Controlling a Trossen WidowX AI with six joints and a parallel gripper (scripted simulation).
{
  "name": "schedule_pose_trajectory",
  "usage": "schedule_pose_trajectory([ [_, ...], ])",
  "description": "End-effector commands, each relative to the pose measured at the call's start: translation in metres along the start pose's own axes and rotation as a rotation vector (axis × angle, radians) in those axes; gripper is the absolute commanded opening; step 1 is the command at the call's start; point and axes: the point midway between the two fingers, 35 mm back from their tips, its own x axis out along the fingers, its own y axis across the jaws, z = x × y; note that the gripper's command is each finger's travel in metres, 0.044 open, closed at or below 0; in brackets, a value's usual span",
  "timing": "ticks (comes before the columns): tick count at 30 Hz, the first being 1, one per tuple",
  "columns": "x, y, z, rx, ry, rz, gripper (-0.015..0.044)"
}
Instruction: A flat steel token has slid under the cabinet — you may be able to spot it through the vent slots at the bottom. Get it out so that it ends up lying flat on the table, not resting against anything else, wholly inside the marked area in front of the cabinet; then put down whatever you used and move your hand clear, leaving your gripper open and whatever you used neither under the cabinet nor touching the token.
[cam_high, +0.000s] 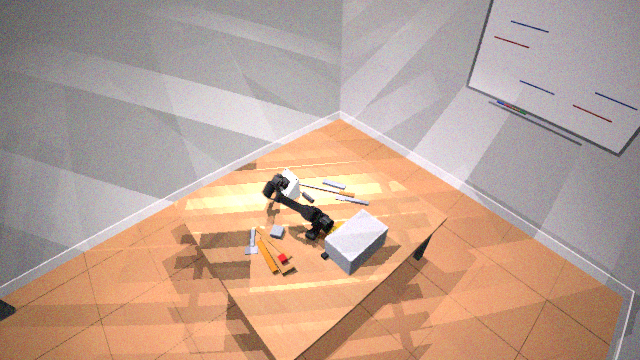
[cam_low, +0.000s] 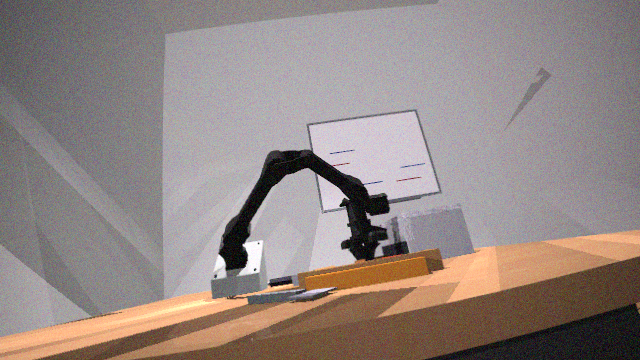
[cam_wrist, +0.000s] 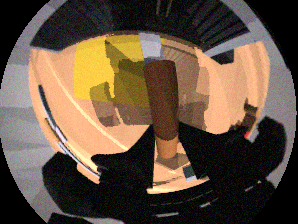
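Note:
The grey box-shaped cabinet (cam_high: 356, 239) (cam_low: 440, 232) stands ahead of the arm; its dark slotted front (cam_wrist: 100, 25) spans the top of the wrist view. The yellow marked area (cam_high: 335, 228) (cam_wrist: 90, 70) lies in front of it. My gripper (cam_low: 364, 257) (cam_wrist: 162, 124) is low over the table, shut on a tool's brown handle (cam_wrist: 162, 95). A flat grey part (cam_wrist: 150, 46) continues from the handle's far end up to the cabinet front, beside the yellow area's right edge. I cannot make out the steel token; anything under the cabinet is hidden or too dark to tell.
A small black block (cam_high: 325, 255) sits by the cabinet's near corner. An orange bar (cam_high: 267, 256) (cam_low: 370, 274), a red block (cam_high: 282, 258), a T-shaped grey tool (cam_high: 251, 242) and a grey block (cam_high: 277, 231) lie on one side. A long rod (cam_high: 320, 188) and grey bars (cam_high: 334, 184) lie on the other.

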Motion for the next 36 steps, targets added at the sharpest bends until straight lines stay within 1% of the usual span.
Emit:
schedule_pose_trajectory([
  [1, 0.001, 0.009, -0.001, -0.013, 0.002, 0.008, 0.0000],
  [36, 0.001, 0.039, -0.001, -0.014, 0.002, 0.010, 0.0000],
])
